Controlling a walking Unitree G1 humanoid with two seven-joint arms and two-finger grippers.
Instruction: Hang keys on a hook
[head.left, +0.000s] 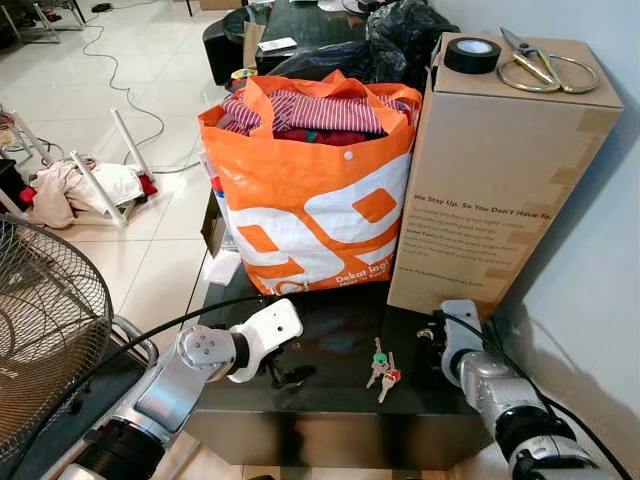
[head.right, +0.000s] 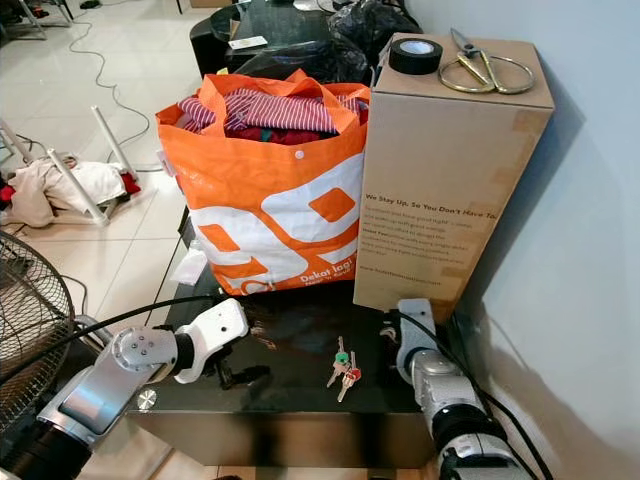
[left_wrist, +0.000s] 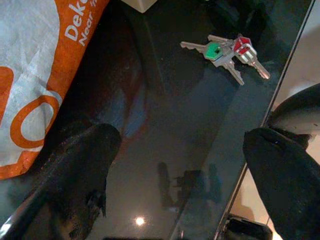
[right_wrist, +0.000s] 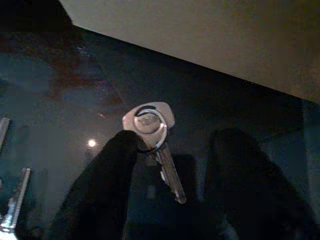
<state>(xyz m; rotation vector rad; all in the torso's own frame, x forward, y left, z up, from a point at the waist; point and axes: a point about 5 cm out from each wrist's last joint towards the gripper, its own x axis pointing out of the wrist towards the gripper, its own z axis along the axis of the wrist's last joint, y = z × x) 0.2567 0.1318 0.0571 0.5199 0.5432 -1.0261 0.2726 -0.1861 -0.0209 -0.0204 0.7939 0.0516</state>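
Both arms reach low over the dark bench (head.left: 330, 400): the left tool (head.left: 283, 377) spread and empty, the right tool (right_wrist: 170, 165) open over a lone key (right_wrist: 152, 131) beside the box (head.left: 500, 170), the keys (head.left: 382, 368) lying between them, no hook seen.

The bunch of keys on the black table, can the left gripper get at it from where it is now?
Probably yes. The left gripper sits open on the black table, and bare tabletop lies between it and the keys. The right gripper is close on their far side.
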